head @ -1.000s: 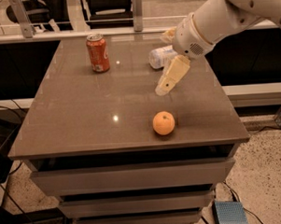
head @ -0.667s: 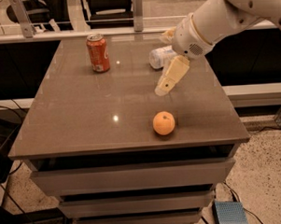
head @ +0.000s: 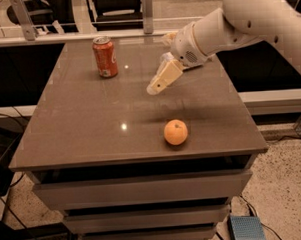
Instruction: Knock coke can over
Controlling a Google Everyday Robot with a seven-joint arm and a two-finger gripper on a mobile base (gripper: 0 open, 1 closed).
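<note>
Leftward the claw (head: 161, 80) had shifted since a second before, away from the right edge of the counter (head: 90, 119) and closer to the coke can (head: 104, 57), though well apart from it. It hung above the counter's middle, tilted down to the left; it was fully open. The white arm (head: 246, 17) ran off the upper right. Just behind the wrist, a pale bottle (head: 166, 39) was almost wholly hidden. The can stood upright at the far left of the counter, red-orange with a silver top; its white lettering was too blurred to read. An orange (head: 175, 132) sat near the front edge. A blue-grey box (head: 245, 230) was cut off at the bottom right.
</note>
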